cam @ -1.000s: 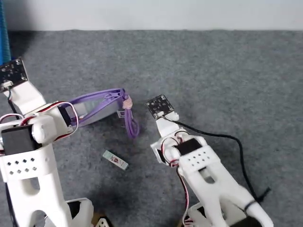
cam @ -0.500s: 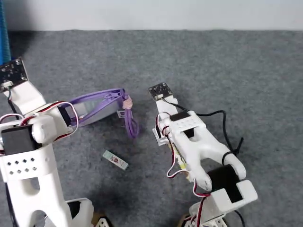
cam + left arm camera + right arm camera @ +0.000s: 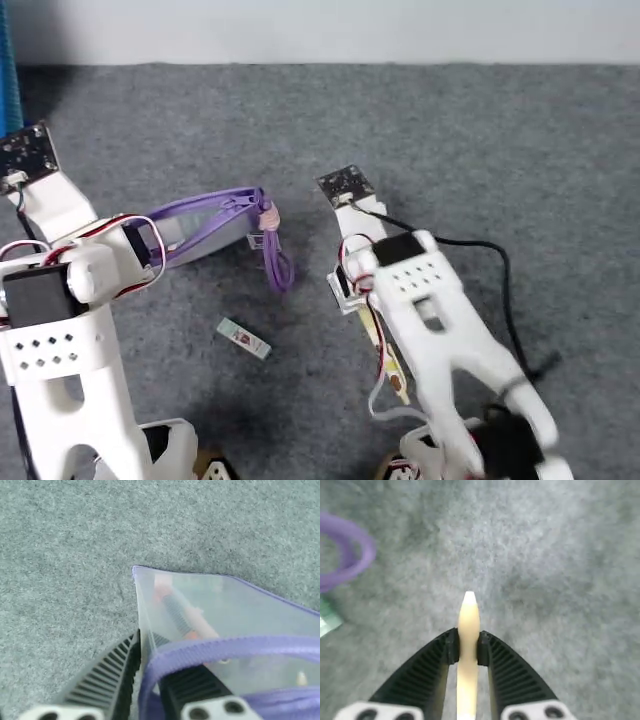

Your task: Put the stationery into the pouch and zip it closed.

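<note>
Clamping a cream pencil (image 3: 469,611), the right gripper (image 3: 468,646) hovers; left gripper (image 3: 147,643) pinches the pouch (image 3: 240,605).

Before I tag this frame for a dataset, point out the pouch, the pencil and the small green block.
pouch (image 3: 210,232): high view, clear side wall.
pencil (image 3: 468,616): right wrist view, shaft near the tip.
green block (image 3: 243,338): high view, its middle.

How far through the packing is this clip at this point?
Done: one pen-like item already lies inside the pouch. In hand: the left pincer grips the pouch's edge, the right pincer holds a cream pen over the carpet. Left: that pen, the small green item on the carpet, then the zip, which looks open.
</note>
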### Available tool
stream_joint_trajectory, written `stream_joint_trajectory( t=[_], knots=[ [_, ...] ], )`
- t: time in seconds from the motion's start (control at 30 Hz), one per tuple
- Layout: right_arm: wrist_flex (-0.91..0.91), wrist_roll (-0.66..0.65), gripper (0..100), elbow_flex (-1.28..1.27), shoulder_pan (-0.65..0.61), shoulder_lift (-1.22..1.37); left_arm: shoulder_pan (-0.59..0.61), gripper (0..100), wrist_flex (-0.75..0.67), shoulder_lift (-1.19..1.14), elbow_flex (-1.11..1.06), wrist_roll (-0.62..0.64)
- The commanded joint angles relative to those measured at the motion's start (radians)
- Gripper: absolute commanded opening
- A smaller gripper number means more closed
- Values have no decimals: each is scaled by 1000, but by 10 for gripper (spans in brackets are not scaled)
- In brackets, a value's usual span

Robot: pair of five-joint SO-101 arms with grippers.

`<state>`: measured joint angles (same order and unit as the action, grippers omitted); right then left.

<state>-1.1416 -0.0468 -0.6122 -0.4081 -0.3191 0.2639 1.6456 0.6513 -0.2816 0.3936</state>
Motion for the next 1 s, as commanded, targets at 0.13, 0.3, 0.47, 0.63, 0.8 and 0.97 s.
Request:
stream_joint_trajectory(
  t=[0.13,0.3,0.47,0.63,0.8,0.97],
  knots=[
    [-82,-5,7,49,-136,-461,3,11,-21,2,12,5],
    [-73,-3,7,51,-280,-634,2,11,-21,2,12,5],
    [104,37,7,51,-329,-700,-5,11,-21,2,12,5],
    [351,63,7,49,-331,-708,-40,11,-20,2,13,6],
    [588,118,7,51,-383,-710,-40,11,-20,2,13,6],
    [805,132,7,49,-427,-700,-37,11,-18,2,13,5]
  ],
)
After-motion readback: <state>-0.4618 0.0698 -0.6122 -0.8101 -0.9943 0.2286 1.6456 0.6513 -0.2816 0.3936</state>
